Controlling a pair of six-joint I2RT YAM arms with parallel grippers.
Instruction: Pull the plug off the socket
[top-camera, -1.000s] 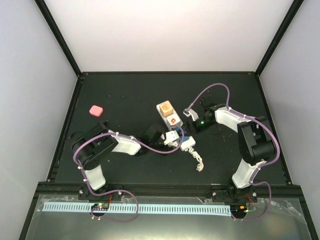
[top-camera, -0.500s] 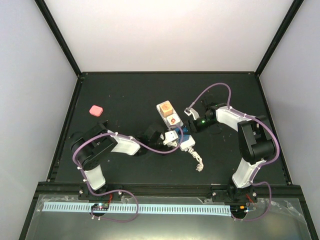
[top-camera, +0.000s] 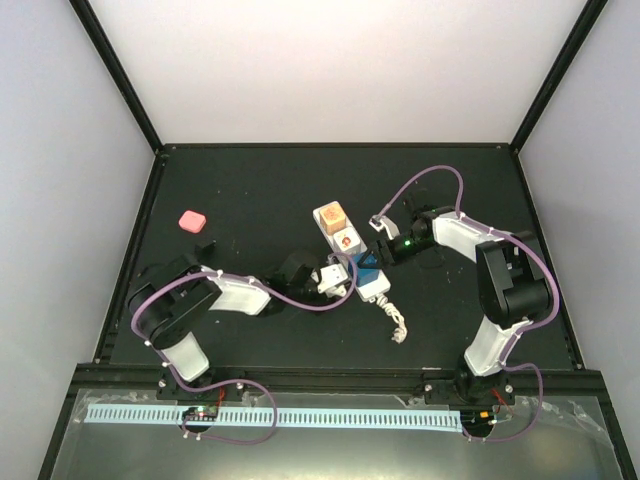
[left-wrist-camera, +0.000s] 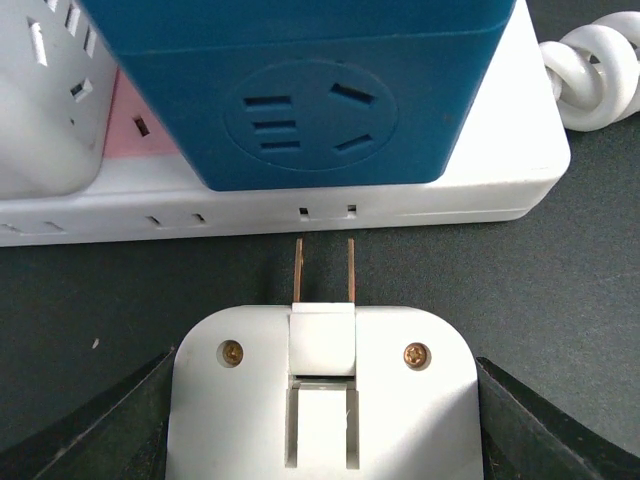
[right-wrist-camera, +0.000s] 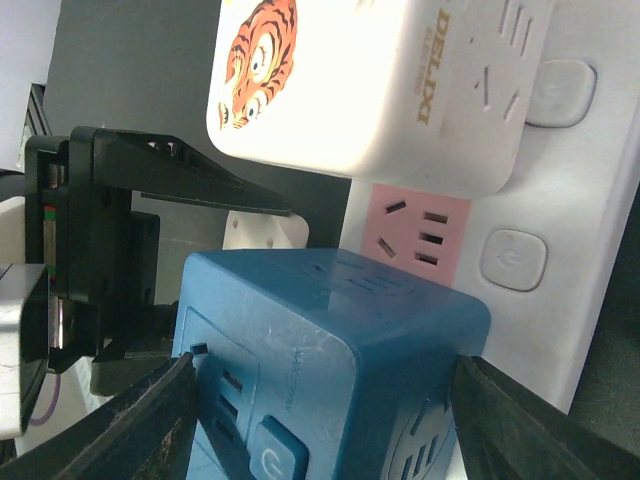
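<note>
The socket, a long white power strip (top-camera: 373, 290), lies mid-table and also shows in the left wrist view (left-wrist-camera: 450, 190) and the right wrist view (right-wrist-camera: 590, 200). My left gripper (top-camera: 333, 280) is shut on a flat white plug (left-wrist-camera: 320, 400). The plug's two brass prongs (left-wrist-camera: 324, 270) are out of the strip's side slots, a small gap away. The plug (top-camera: 336, 277) sits just left of the strip. My right gripper (top-camera: 373, 257) is shut on a blue cube adapter (right-wrist-camera: 330, 340) that stands on the strip, with one finger (right-wrist-camera: 130, 420) on each side.
A white cube with a tiger print (right-wrist-camera: 370, 80) and a second white cube (top-camera: 347, 240) sit on the strip's far part. A pink outlet face (right-wrist-camera: 420, 230) lies between them and the blue cube. The strip's bundled cord (top-camera: 397, 322) trails toward me. A pink block (top-camera: 190, 219) lies far left.
My left gripper has drawn the white plug leftward, away from the strip's side, so its prongs are free. My right gripper has stayed on the blue cube.
</note>
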